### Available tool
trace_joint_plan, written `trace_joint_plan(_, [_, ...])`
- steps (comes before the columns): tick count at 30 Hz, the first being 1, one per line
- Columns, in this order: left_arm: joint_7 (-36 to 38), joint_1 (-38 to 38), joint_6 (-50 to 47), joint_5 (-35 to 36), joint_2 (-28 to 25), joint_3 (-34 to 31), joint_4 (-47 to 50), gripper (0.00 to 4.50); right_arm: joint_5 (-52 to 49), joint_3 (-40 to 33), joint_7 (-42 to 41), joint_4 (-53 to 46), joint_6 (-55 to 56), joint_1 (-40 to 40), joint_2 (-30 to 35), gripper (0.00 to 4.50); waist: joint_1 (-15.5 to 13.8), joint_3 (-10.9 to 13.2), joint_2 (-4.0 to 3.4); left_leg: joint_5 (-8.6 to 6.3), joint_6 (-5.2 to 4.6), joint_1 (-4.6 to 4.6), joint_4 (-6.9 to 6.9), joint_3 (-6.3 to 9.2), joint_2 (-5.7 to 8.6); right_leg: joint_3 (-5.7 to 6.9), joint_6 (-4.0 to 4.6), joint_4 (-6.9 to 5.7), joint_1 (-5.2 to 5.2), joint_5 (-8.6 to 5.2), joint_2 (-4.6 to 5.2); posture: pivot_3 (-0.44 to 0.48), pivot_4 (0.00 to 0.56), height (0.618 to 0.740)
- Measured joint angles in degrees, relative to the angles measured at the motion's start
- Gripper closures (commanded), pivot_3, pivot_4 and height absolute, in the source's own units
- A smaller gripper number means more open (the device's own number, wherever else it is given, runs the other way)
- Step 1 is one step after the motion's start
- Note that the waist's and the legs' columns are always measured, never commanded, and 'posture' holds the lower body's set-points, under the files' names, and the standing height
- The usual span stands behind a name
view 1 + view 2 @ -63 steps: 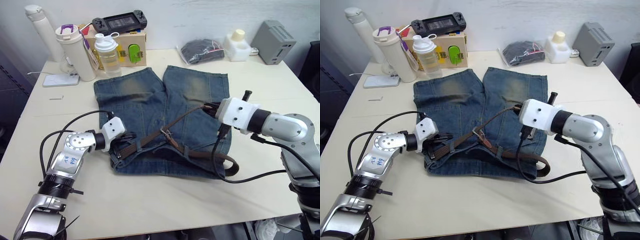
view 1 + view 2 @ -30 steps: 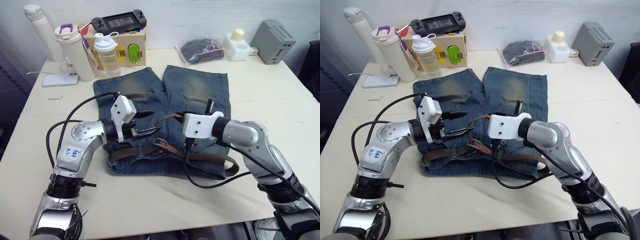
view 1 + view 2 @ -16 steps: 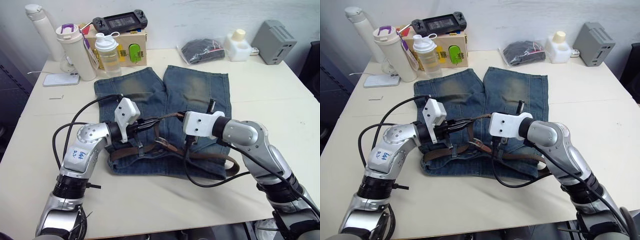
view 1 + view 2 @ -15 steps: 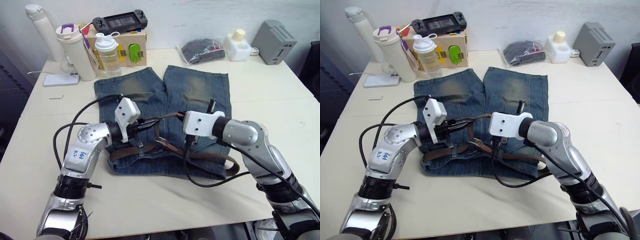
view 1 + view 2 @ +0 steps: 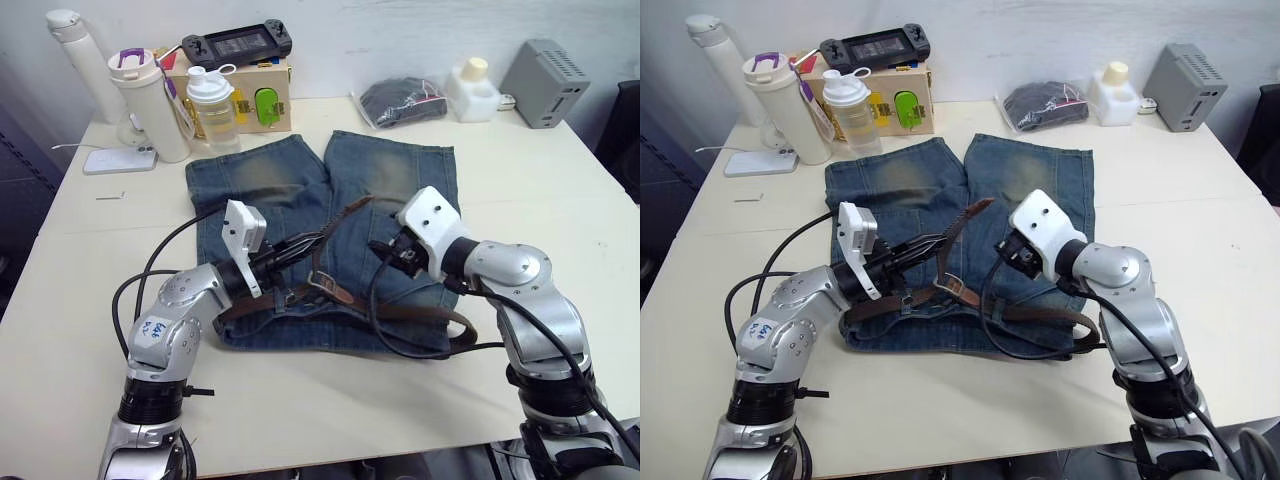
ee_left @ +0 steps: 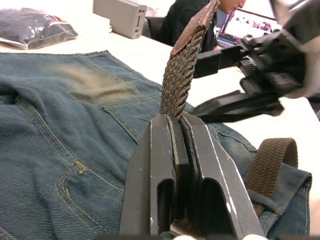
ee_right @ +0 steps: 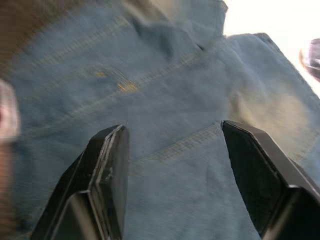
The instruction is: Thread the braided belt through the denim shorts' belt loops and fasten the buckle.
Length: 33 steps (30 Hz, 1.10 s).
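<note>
Currently my left gripper (image 6: 176, 131) is clamped on the dark-brown braided belt (image 5: 330, 232) near its leather tip, which rises above the faded blue-grey denim shorts (image 5: 400, 180) spread on the cream table (image 5: 560, 200). My right gripper (image 7: 172, 165) hangs agape over the denim. Silver buckle (image 5: 321, 281) rests at the waistband.

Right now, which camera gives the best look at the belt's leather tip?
The left wrist view: the tip rises just above the left gripper, whose jaws clamp the belt below it. Both eye views show the tip small, above the shorts. The right wrist view shows denim between open jaws.
</note>
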<state>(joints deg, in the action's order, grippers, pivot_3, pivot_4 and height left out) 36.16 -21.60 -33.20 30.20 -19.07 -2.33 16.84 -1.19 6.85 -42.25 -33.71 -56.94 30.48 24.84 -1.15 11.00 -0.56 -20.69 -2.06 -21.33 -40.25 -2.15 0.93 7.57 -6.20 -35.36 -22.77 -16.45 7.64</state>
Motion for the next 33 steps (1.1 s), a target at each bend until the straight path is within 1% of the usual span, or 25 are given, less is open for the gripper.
trace_joint_plan(1, [-0.1, 0.1, 0.0, 0.1, 0.0, 0.0, 0.4, 4.50, -1.2, 1.0, -0.1, -1.1, -1.2, 0.0, -0.5, 2.98, 0.0, 0.0, 0.00, 0.00, 0.00, 0.00, 0.00, 0.00, 0.00, 0.00, 0.00, 0.00, 0.00, 0.00, 0.00, 0.000, 0.150, 0.690])
trace_joint_plan(3, [-0.1, 0.2, 0.0, 0.2, 0.0, 0.0, 0.6, 4.50, -3.5, 3.5, -0.1, -2.4, -3.6, 0.0, -1.3, 4.10, 0.0, 0.0, 0.00, 0.00, 0.00, 0.01, -0.01, -0.01, 0.01, 0.00, 0.00, 0.00, 0.00, 0.00, 0.01, 0.000, 0.150, 0.690])
trace_joint_plan(4, [-0.1, 0.2, 0.0, 0.3, 0.0, 0.0, 0.7, 4.50, -4.5, 4.6, 0.1, -2.5, -4.8, 0.0, -1.8, 4.45, -0.1, 0.0, 0.00, 0.00, 0.00, 0.01, -0.02, -0.01, 0.02, 0.00, 0.00, -0.01, 0.01, 0.00, 0.02, 0.000, 0.150, 0.690])
trace_joint_plan(7, [-0.1, 0.5, 0.0, 0.3, -0.1, 0.0, 0.7, 4.50, -5.9, 7.2, 1.8, -1.8, -6.8, 0.0, -3.1, 4.45, -0.2, 0.0, 0.00, 0.00, -0.01, 0.01, -0.03, -0.01, 0.07, 0.00, 0.00, -0.01, 0.01, 0.00, 0.05, 0.000, 0.150, 0.690])
trace_joint_plan(12, [0.2, 1.1, 0.0, 0.7, -0.1, 0.0, 1.0, 4.50, -5.9, 12.0, 4.4, 2.8, -5.6, 0.0, -3.0, 4.45, 0.0, 0.0, 0.00, 0.00, 0.00, 0.02, 0.00, -0.02, 0.06, 0.03, 0.00, 0.00, 0.00, 0.00, 0.02, 0.000, 0.150, 0.690])
trace_joint_plan(15, [0.3, 2.3, 0.0, 1.0, -0.6, 0.1, 1.4, 4.50, -5.9, 16.1, 4.2, 3.0, -5.0, 0.0, -0.4, 4.45, 0.0, 0.0, 0.00, 0.00, 0.00, 0.03, 0.00, -0.01, 0.06, 0.02, 0.00, 0.00, 0.00, 0.00, 0.03, 0.000, 0.150, 0.690])
trace_joint_plan(18, [0.4, 4.6, 0.4, 0.7, -2.7, 0.0, 2.6, 4.50, -5.7, 18.8, 4.1, 3.1, -3.1, -0.5, 2.1, 4.45, 0.0, 0.0, 0.00, 0.00, 0.00, 0.07, 0.02, -0.03, 0.06, 0.01, 0.00, 0.00, 0.01, 0.00, 0.04, 0.000, 0.150, 0.690])
trace_joint_plan(23, [-1.2, 10.8, 2.7, -0.7, -4.7, -2.3, 4.7, 4.50, -5.8, 19.4, 4.2, 3.0, -0.9, -0.7, 4.1, 4.45, -0.2, 0.0, 0.02, -0.01, 0.01, 0.14, 0.02, 0.02, 0.06, -0.02, 0.00, 0.08, 0.15, 0.00, 0.08, 0.000, 0.150, 0.690])
trace_joint_plan(26, [-2.1, 15.0, 3.8, -1.3, -4.7, -3.2, 5.8, 4.50, -6.0, 19.1, 4.2, 2.8, -0.5, -1.0, 5.0, 4.45, -0.3, 0.0, 0.04, -0.01, 0.01, 0.13, 0.01, 0.07, 0.07, 0.01, 0.00, 0.16, 0.20, 0.00, 0.10, 0.000, 0.150, 0.690])
trace_joint_plan(33, [-4.6, 18.3, 5.3, -1.3, -3.3, -3.2, 8.6, 4.50, -5.8, 19.6, 3.8, 1.0, 3.3, -2.4, 8.7, 4.45, -0.3, 0.0, 0.05, -0.03, 0.02, 0.14, 0.06, 0.07, 0.05, 0.02, -0.01, 0.26, 0.22, 0.01, 0.12, 0.000, 0.150, 0.690])
